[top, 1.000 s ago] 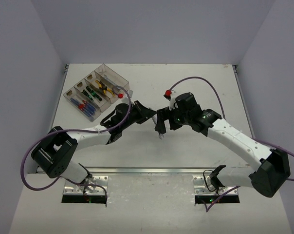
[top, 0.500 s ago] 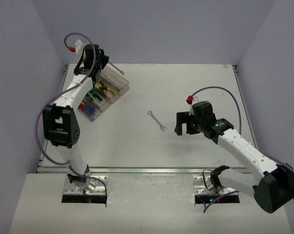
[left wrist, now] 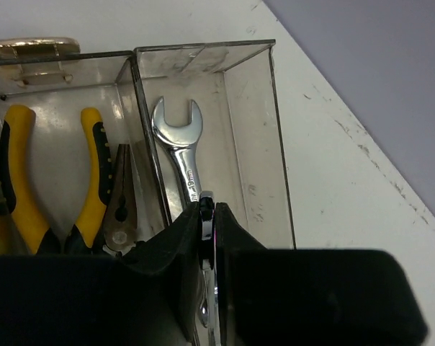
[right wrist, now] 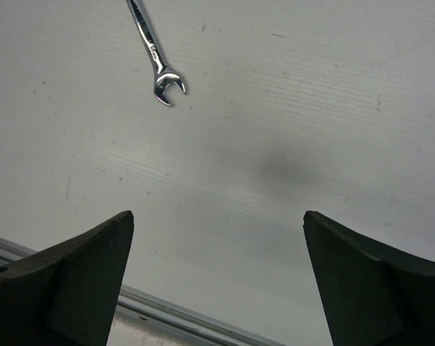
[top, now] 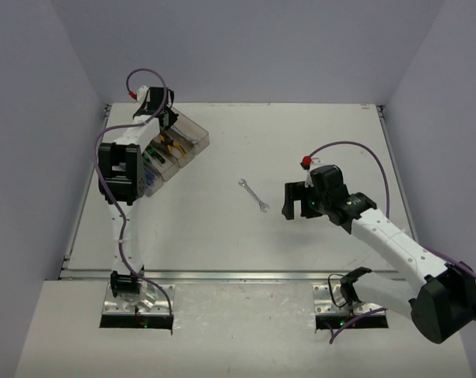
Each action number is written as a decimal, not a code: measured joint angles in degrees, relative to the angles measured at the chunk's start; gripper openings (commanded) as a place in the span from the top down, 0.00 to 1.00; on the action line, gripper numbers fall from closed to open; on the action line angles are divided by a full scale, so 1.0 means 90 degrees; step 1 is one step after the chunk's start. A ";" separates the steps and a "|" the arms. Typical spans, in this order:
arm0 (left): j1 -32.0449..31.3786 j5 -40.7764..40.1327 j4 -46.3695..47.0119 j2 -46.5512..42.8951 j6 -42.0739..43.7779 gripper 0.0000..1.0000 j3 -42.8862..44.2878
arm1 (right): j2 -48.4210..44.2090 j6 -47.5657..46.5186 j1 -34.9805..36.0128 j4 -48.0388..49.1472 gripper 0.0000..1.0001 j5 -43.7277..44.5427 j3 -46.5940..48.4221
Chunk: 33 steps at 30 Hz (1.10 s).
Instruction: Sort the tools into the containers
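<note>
My left gripper (left wrist: 207, 205) reaches into the end bin of the clear containers (left wrist: 276, 137) and is shut on the shaft of a silver wrench (left wrist: 176, 133), with the open head of another wrench near the bin floor. The neighbouring bin holds yellow-black pliers (left wrist: 93, 189). Seen from above, the left gripper (top: 165, 118) hangs over the containers (top: 192, 137) at the back left. A third silver wrench (top: 254, 195) lies flat mid-table. To the right of that wrench, my right gripper (top: 293, 201) stands wide open and empty. From the right wrist the wrench (right wrist: 154, 56) shows ahead of the right gripper (right wrist: 217, 225).
Screwdrivers with red, blue and green handles (top: 146, 169) fill the nearer bins. The left arm stretches upright along the table's left side. A metal rail (top: 246, 275) runs along the near table edge. Grey walls close in the back and both sides.
</note>
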 measured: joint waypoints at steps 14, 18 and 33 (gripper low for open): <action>0.0074 0.0700 -0.0146 -0.0010 0.0302 0.00 0.0885 | 0.0379 -0.0127 0.0000 0.0209 0.01 -0.0378 -0.0010; 0.0074 0.1077 -0.0246 -0.0987 0.0415 0.00 0.0109 | 0.0985 -0.0143 0.0004 0.0424 0.01 -0.0703 0.0035; -0.1660 0.2516 0.0994 -0.9258 0.0268 0.00 -0.8380 | 0.6281 -0.1383 0.0449 -0.0689 0.39 -0.0425 0.5037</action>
